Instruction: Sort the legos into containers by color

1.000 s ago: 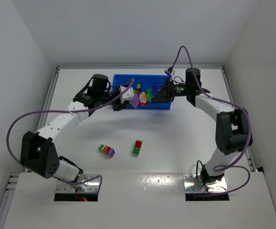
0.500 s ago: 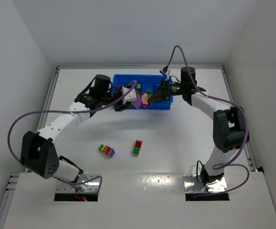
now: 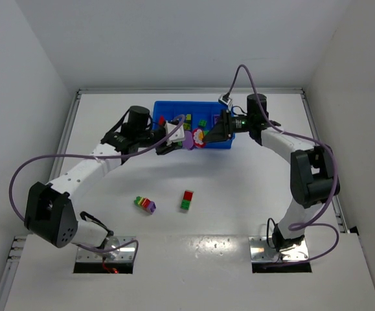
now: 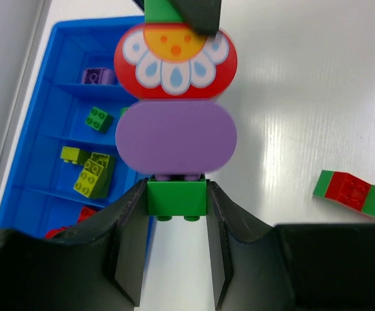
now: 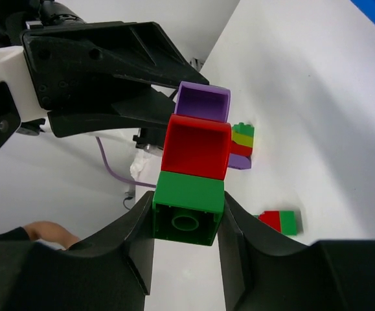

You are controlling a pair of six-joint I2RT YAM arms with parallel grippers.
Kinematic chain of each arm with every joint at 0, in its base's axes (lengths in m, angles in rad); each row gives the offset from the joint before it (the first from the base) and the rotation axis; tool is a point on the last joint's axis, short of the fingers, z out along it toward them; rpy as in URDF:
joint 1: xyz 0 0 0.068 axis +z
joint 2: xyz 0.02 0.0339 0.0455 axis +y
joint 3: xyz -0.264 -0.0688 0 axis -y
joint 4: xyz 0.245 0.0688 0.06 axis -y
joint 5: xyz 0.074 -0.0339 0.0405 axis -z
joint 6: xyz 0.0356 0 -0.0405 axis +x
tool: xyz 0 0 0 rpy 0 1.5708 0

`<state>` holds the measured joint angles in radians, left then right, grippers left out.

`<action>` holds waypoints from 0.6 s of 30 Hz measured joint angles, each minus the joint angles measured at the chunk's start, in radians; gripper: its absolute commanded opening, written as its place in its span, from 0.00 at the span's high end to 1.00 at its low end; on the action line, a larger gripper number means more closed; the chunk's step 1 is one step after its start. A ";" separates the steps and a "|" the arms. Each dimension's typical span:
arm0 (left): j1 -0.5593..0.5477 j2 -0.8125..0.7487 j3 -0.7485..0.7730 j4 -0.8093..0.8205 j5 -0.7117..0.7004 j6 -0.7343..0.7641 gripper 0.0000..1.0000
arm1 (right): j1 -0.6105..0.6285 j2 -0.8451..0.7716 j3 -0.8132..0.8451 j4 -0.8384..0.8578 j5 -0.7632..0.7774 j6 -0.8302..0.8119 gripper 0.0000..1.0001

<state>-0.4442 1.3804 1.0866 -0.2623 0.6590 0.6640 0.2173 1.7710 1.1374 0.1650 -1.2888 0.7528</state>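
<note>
**White Tabletop Standoff: Two Arms Clamp One Brick Stack**

**Top view:** On the white table, the left gripper (image 3: 178, 137) and right gripper (image 3: 208, 135) meet at the near edge of the shallow bright-blue plastic tray (image 3: 193, 103). Each pinches one end of a four-piece plastic brick stack (image 3: 193, 137) held in the air between them. Only the end bricks appear to be gripped, so a pull may split the stack at an unwanted joint. Loose pieces could then drop onto the table or into the wrong compartment. A second ago the right claw stood spread, at about the same spot; it has since clamped. A red-and-green pair (image 3: 187, 199) and a multicolour stack (image 3: 145, 205) lie unmoved, well apart from the tray.

**Left wrist:** The left fingers press on a small green brick (image 4: 177, 197) that carries a purple oval piece (image 4: 176, 137) and a red flower-printed piece (image 4: 175, 61). These broad pieces could lever the small brick out of its pinch.

**Right wrist:** The right fingers squeeze the opposite green brick (image 5: 187, 217). If the pull comes off-axis, that brick may twist and slip free.
</note>
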 measured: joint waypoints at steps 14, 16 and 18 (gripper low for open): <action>-0.001 -0.031 -0.029 -0.021 0.014 -0.059 0.81 | -0.076 -0.097 -0.094 -0.007 -0.007 -0.046 1.00; 0.001 -0.030 -0.029 -0.016 0.018 -0.109 0.81 | -0.076 -0.107 -0.097 -0.014 -0.009 -0.057 1.00; 0.001 -0.027 -0.029 0.008 0.010 -0.169 0.81 | -0.079 -0.118 -0.097 -0.026 -0.008 -0.078 1.00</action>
<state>-0.4435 1.3537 1.0580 -0.2539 0.6689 0.4953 0.1387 1.6527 1.0401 0.1387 -1.2968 0.6746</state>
